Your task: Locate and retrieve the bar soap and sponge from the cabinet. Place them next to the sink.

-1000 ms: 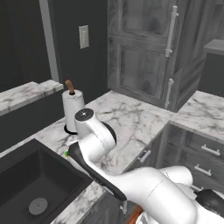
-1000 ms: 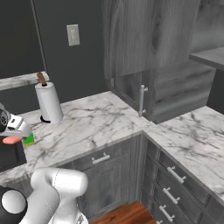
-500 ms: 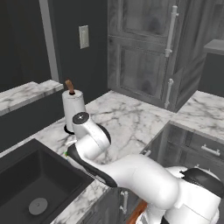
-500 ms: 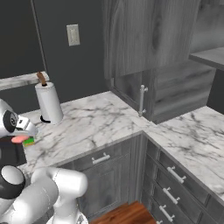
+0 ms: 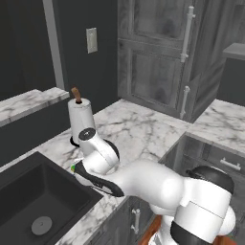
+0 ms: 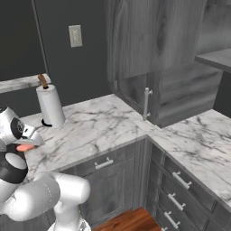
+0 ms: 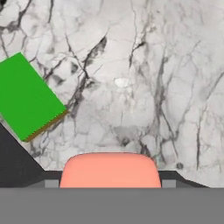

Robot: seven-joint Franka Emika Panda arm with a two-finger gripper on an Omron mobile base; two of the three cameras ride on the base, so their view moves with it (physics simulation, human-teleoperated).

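Looking down the hand view, I see the claw closed on the bar soap at bottom centre, over the marble surface. The sponge lies flat at left. In the left base view, the sink sits lower left.
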